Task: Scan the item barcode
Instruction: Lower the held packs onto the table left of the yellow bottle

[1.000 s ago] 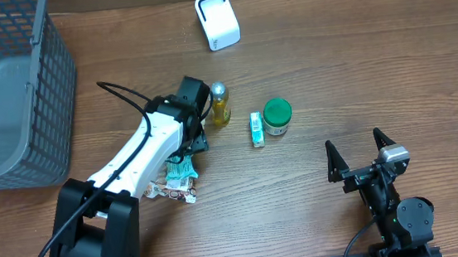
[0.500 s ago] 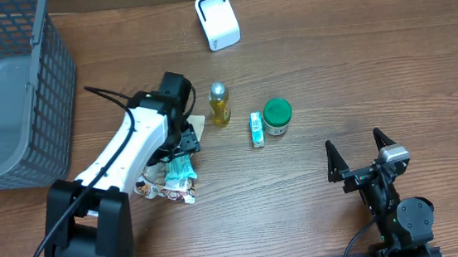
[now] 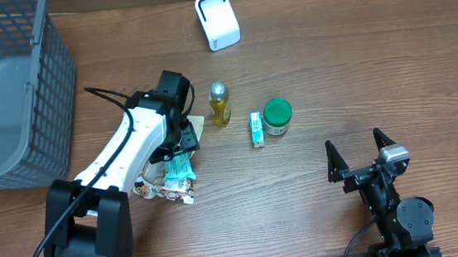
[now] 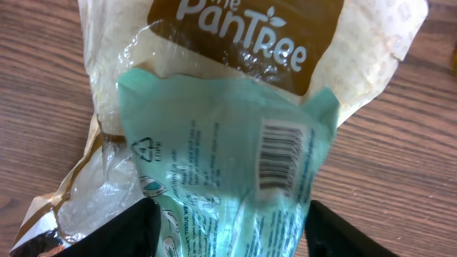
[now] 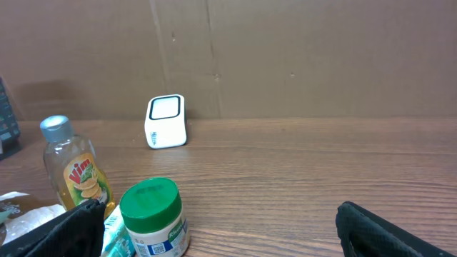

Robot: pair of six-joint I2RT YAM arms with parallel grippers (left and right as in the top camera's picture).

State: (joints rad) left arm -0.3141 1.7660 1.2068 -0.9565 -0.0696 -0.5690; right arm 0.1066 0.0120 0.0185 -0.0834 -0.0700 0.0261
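The left gripper (image 4: 230,208) is parted, not clenched; its 2 black fingers (image 4: 121,232) straddle a teal packet (image 4: 214,157), which fills the gap between them; whether the pads already press its edges cannot be told. The packet's barcode (image 4: 280,153) faces up toward the wrist camera; the packet lies on top of a clear Pantree bag (image 4: 136,64), and both rest on the wooden table (image 4: 43,86). Just right of the arm stands a Vim bottle (image 3: 220,103); beyond it are a small teal box (image 3: 256,129) and a green-lidded jar (image 3: 277,116) side by side; the white scanner (image 3: 217,20) sits well apart at the far edge; a grey mesh basket (image 3: 9,89) is at far left. The right gripper (image 3: 353,141) hangs wide open, holding nothing. Compared with 1 second ago, the left wrist has shifted left, away from the bottle; the right arm has not moved.
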